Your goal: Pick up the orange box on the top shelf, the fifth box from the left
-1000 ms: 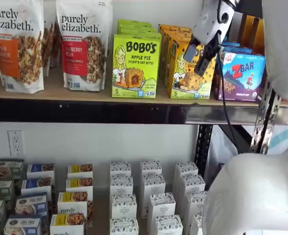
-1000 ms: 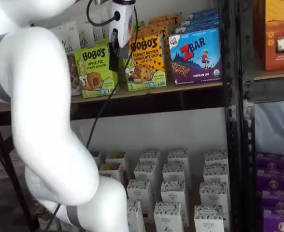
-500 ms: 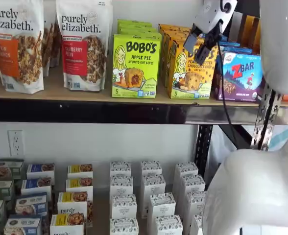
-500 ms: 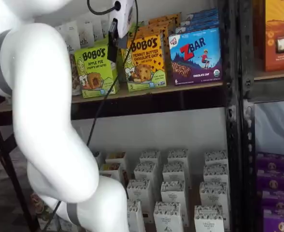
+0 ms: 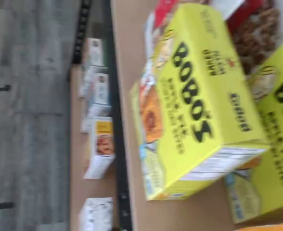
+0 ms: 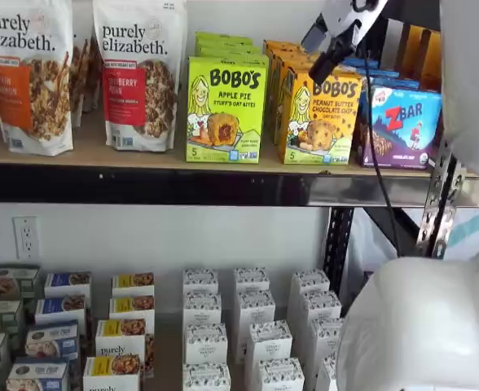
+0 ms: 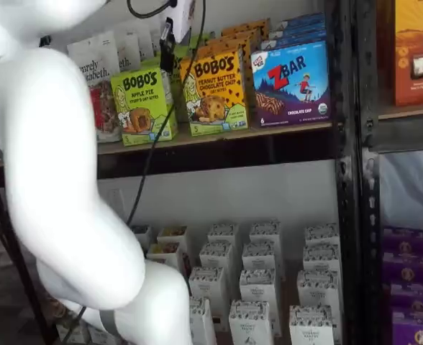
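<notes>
- Rising since a second ago, the gripper (image 6: 331, 59) is now hovering above the orange box's top edge.
- Its fingers are showing side-on; I cannot tell their opening.
- The orange box (image 6: 319, 116) is standing upright on the top shelf (image 6: 142, 155), just below the gripper.

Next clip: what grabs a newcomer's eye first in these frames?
The huge white arm fills the foreground in both shelf views. Behind it, the bright orange box stands upright on the top shelf between the lime-green Apple Pie carton and the ZBar box, with the gripper just above it.
</notes>
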